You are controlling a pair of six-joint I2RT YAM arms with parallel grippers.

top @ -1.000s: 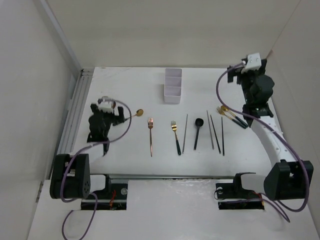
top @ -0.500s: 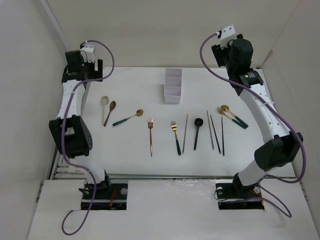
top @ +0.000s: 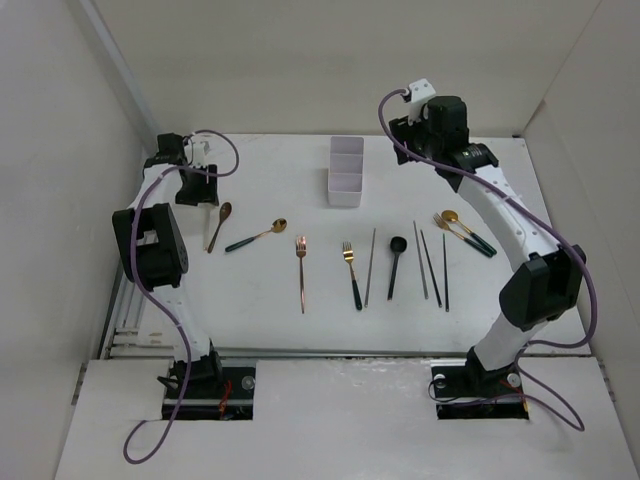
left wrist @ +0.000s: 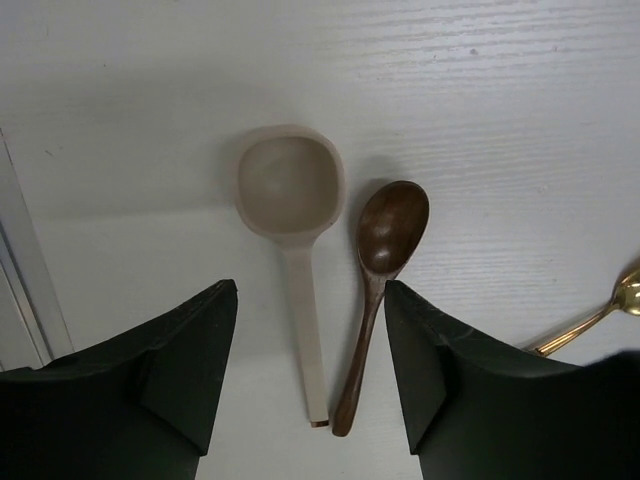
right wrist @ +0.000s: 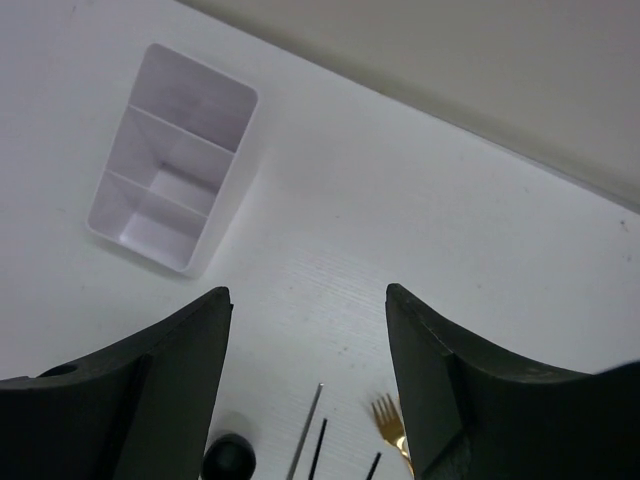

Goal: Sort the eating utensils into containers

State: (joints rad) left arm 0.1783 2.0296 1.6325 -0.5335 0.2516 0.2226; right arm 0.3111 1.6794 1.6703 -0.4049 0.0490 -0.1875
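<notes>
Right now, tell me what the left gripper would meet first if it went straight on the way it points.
Probably the pale spoon: its handle lies centred between the open jaws of the left gripper, with the brown spoon close beside it. Height above the table is unclear.

Top view: left end effector [top: 200, 193] hides the pale spoon [left wrist: 290, 190], and its jaw gap is too small to read; wrist views: gold spoon [left wrist: 628, 292] cut off at the right edge, black spoon [right wrist: 230, 458], chopsticks [right wrist: 305, 435] and gold fork [right wrist: 388, 412] cut off at the bottom edge, only tips showing.
</notes>
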